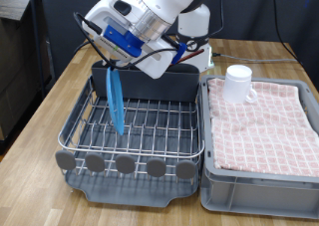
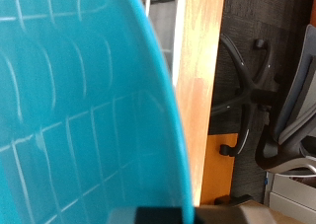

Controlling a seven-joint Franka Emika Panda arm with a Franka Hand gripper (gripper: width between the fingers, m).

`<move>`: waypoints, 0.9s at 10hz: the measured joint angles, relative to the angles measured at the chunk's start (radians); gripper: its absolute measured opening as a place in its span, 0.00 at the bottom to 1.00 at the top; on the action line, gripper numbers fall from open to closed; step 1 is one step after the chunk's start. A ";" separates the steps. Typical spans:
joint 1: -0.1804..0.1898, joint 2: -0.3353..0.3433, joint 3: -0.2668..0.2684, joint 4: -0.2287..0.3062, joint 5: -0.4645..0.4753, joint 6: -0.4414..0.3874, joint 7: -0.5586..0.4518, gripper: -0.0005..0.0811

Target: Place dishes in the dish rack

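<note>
My gripper (image 1: 110, 67) is shut on the light-blue plate (image 1: 117, 105) and holds it on edge, upright, with its lower rim down among the wires of the dish rack (image 1: 159, 121). In the wrist view the plate (image 2: 79, 106) fills most of the picture, and the rack's wires show faintly reflected in it. The white mug (image 1: 237, 83) stands upside down on the pink checked cloth (image 1: 264, 121), to the exterior view's right of the rack. The wooden spoon is not in view.
The grey crate (image 1: 259, 191) lined with the cloth stands against the rack's right side. The rack has a tall grey back compartment (image 1: 169, 87) and round discs (image 1: 125, 163) along its front. Both stand on a wooden table (image 1: 40, 116). An office chair base (image 2: 252, 96) is on the floor beyond.
</note>
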 joint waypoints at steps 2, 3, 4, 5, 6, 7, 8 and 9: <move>0.000 0.014 -0.003 0.000 0.001 0.019 0.008 0.03; 0.000 0.021 -0.003 0.000 0.002 0.025 0.014 0.03; 0.000 0.027 -0.004 0.000 0.003 0.029 0.017 0.03; 0.000 0.030 -0.004 0.000 0.004 0.030 0.021 0.03; 0.000 0.032 -0.004 0.000 0.004 0.031 0.031 0.03; 0.000 0.032 -0.004 0.000 0.005 0.032 0.037 0.03; 0.000 0.032 -0.004 0.000 0.005 0.033 0.038 0.18; 0.000 0.032 -0.004 0.000 0.008 0.034 0.039 0.18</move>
